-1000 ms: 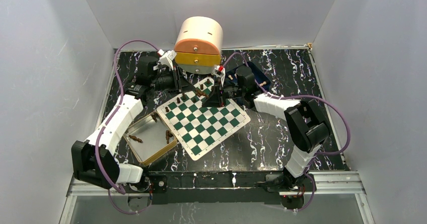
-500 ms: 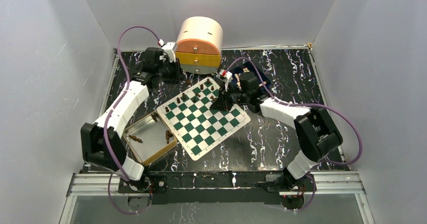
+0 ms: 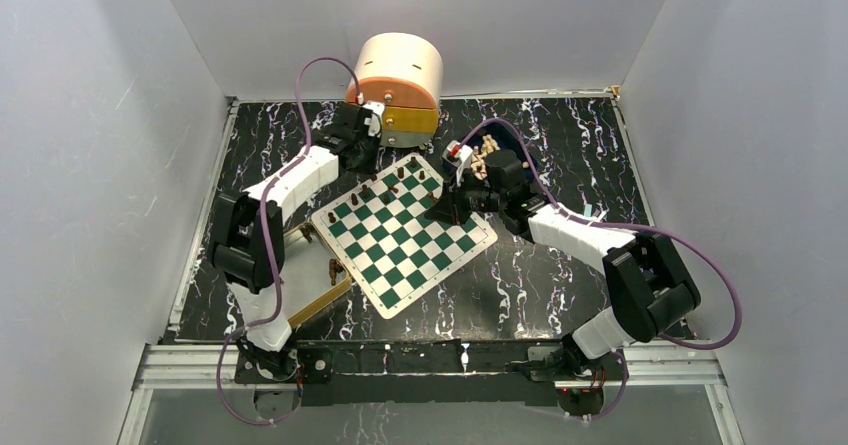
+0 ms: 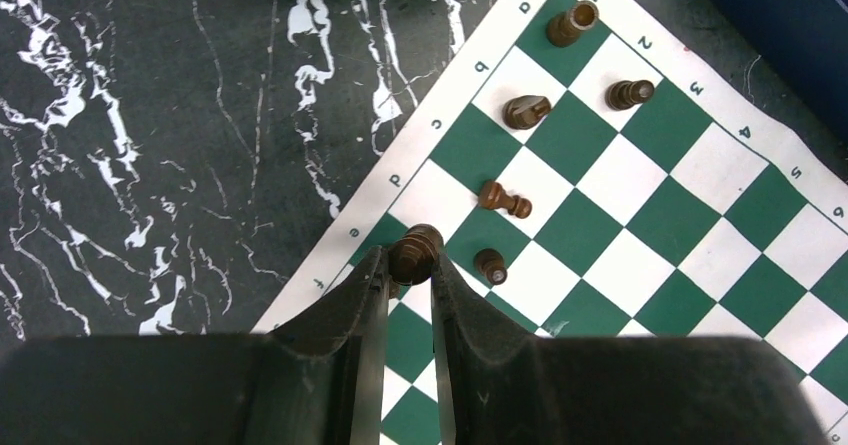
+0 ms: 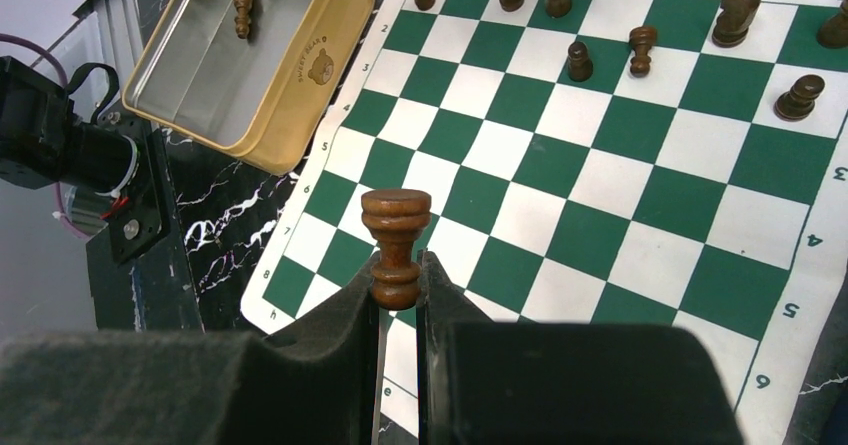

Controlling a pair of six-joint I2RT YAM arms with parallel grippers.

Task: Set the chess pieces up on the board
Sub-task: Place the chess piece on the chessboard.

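The green and white board lies in the middle of the table. Several dark brown pieces stand along its far-left edge. My left gripper is shut on a dark brown piece and holds it above the board's edge by the letter e. My right gripper is shut on the head end of a dark brown piece, held upside down above the board's near rows. In the top view the right gripper hovers over the board's right corner.
A tan-rimmed metal tray with a dark piece in it lies left of the board. A blue tray of pale pieces sits behind the right arm. A round orange and yellow drawer box stands behind the board.
My left arm has swung its elbow in and its wrist right, toward the board's far corner. My right gripper has shifted a little to the right, and its elbow has moved outward.
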